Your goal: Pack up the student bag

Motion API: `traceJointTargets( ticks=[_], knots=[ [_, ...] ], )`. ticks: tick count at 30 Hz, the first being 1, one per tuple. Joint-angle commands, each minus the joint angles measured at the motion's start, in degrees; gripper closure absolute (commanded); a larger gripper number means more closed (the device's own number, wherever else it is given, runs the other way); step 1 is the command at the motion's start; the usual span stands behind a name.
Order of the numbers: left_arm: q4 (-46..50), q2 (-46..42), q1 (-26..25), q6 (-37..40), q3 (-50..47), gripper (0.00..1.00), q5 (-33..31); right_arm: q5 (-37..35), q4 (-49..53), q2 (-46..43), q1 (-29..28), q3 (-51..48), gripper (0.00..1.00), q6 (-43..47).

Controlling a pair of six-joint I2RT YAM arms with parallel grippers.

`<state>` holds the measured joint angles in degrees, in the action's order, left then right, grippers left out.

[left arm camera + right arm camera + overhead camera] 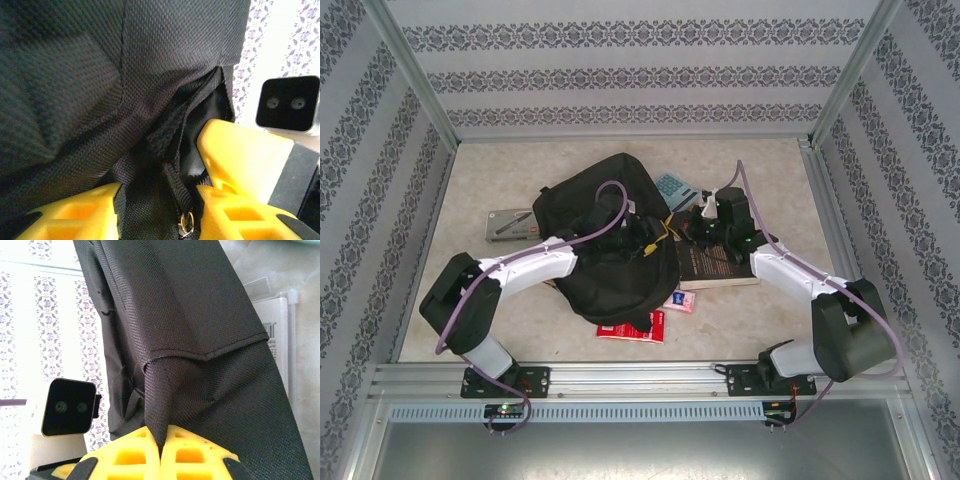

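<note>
**Bag mid-table, both pincers at its cloth**

Your student bag [590,205] lies slumped in the middle of the table [770,170]. A dark book [710,268] lies just beside its right side, under your right arm. A red booklet [632,328] pokes out at the bag's near edge. Your right gripper [161,432] is clamped tight on a fold of the bag's cloth. Your left gripper [157,192] stands narrow around a webbing strap [171,175]; you cannot tell whether it is actually pinching it.
</note>
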<state>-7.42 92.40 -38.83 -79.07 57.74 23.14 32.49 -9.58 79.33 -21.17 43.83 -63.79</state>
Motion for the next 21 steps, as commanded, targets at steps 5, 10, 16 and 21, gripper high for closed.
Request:
traceJointTargets(
  ticks=[5, 10, 16, 21],
  knots=[
    [-6.6, -1.3, 2.4, -5.9, -3.2, 0.59, -6.4, 1.9, -8.5, -1.6, -0.7, -1.4, 1.0, -2.2],
    [-7.6, -0.1, 2.4, -6.4, -2.5, 0.59, -6.6, 2.0, -9.5, -1.6, -0.9, -1.7, 1.0, -2.6],
    [-8.4, 1.3, 2.4, -6.5, -1.4, 0.71, -7.1, 2.3, -10.3, -1.4, -1.4, -2.2, 1.0, -2.4],
    [-7.3, 1.1, 2.4, -5.4, -0.4, 0.83, -7.1, 1.5, -9.5, -1.6, -1.3, -2.7, 1.0, -1.1]
  ],
)
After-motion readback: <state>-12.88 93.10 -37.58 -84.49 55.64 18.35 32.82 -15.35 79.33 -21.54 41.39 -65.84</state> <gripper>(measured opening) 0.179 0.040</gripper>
